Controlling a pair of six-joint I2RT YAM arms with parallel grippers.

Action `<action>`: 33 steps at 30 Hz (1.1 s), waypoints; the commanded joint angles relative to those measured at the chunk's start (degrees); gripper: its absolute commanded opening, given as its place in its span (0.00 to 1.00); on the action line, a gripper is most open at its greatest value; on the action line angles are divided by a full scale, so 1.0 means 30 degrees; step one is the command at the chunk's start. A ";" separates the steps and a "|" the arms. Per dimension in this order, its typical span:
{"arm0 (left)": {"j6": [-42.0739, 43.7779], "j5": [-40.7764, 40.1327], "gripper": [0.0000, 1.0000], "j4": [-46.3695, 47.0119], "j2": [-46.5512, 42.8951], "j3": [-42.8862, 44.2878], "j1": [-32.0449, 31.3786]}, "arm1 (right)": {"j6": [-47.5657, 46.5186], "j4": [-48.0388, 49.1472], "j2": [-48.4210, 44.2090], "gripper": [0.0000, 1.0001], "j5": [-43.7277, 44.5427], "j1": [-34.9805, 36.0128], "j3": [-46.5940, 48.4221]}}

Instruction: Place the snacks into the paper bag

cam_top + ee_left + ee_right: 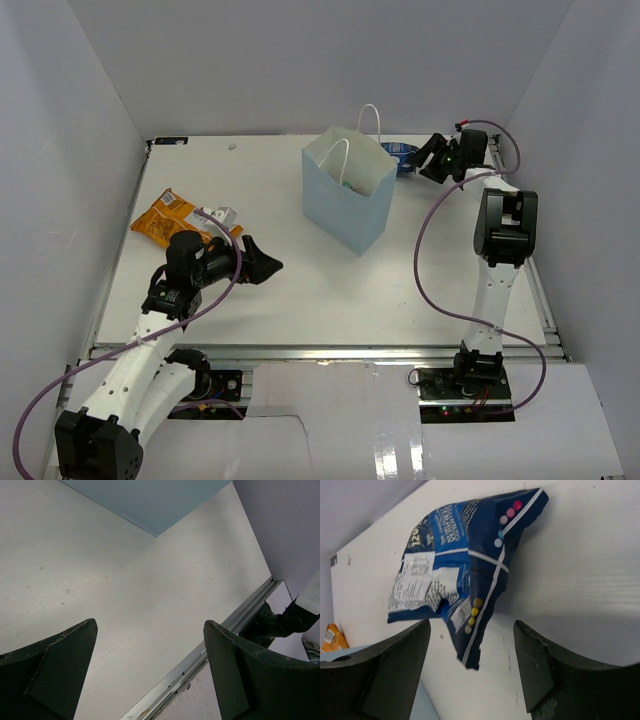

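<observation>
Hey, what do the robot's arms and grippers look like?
The left arm and right arm have white links with black joints, and a purple cable loops along each. The left gripper and right gripper are black, with two broad wedge-shaped fingers.

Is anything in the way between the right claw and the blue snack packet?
No, nothing visible. The right gripper is open, and the blue packet lies on the table right in front of its fingers.
</observation>
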 commanded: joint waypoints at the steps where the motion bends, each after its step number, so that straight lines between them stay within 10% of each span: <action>1: 0.0261 -0.0429 0.98 -0.0085 -0.0372 0.0507 0.0111 | 0.2429 0.1970 0.0978 0.73 0.1047 0.0129 0.1748; 8: -0.0031 -0.0693 0.98 0.0179 -0.0226 0.0273 0.0111 | 0.4510 0.2968 0.3965 0.67 0.1574 0.0334 0.4148; 16: -0.0208 -0.0722 0.98 0.0501 -0.0255 0.0155 0.0111 | 0.5012 0.4226 0.4265 0.19 0.0640 0.0364 0.4216; 33: -0.0061 -0.0020 0.98 0.0677 -0.1191 0.0302 0.0111 | -0.3569 0.3235 -1.2489 0.08 0.3270 0.0305 -0.3816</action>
